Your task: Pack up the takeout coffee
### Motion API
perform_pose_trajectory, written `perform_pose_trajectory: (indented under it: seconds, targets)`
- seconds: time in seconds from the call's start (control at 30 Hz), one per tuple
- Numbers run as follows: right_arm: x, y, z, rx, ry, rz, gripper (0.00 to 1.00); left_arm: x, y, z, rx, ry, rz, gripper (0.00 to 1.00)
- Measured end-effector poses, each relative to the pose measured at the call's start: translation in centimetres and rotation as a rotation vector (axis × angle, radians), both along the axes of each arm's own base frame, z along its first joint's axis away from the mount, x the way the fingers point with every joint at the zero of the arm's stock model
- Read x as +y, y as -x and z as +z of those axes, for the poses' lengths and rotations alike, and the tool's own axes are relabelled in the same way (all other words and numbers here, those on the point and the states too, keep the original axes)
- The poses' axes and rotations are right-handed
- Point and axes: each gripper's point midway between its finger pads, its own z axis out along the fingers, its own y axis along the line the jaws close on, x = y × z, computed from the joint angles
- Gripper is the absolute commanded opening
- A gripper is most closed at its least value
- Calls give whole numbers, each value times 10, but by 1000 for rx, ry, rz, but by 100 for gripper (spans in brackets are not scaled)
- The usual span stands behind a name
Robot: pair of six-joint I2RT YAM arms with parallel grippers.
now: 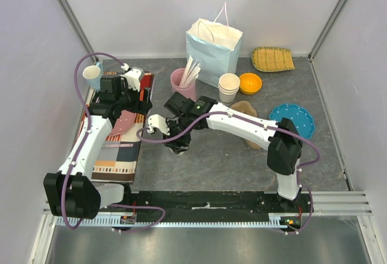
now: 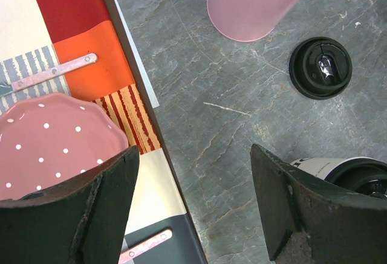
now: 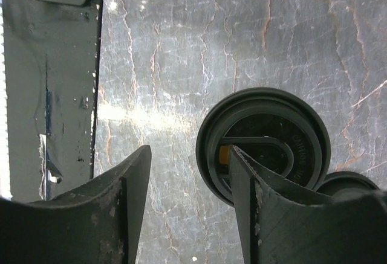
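Note:
The takeout coffee [image 3: 266,146], a small white cup with a round black lid, stands upright on the grey table. In the right wrist view I see its lid from above. My right gripper [image 3: 188,152] is open above the table, with its right finger overlapping the lid's left edge, and the cup is not between the jaws. In the left wrist view the cup [image 2: 354,173] shows behind the right finger of my left gripper [image 2: 193,149], which is open and empty. In the top view the right gripper [image 1: 176,142] hides the cup. The pale blue paper bag [image 1: 211,49] stands open at the back.
A loose black lid [image 2: 320,67] lies near a pink cup [image 2: 260,4] of straws. A pink dotted plate [image 2: 54,143] lies on a colourful placemat [image 2: 78,16]. Stacked white cups [image 1: 228,87], an orange bowl [image 1: 250,83], a blue plate [image 1: 292,119], a woven tray [image 1: 272,58] and a light blue mug [image 1: 92,74] stand around.

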Motion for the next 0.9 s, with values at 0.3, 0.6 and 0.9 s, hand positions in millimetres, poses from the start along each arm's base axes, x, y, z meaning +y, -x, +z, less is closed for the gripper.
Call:
perform_pose_trajectory:
  seconds: [0.3, 0.6, 0.9]
  targets:
    - [9, -12, 47, 8, -132, -93, 0, -17, 13, 1, 40, 58, -91, 17]
    - [-18, -47, 69, 15, -324, -394, 0, -63, 60, 20, 94, 229, -391, 2]
    - [-6, -46, 62, 64, -382, -457, 0, -83, 103, 9, 212, 306, -537, 2]
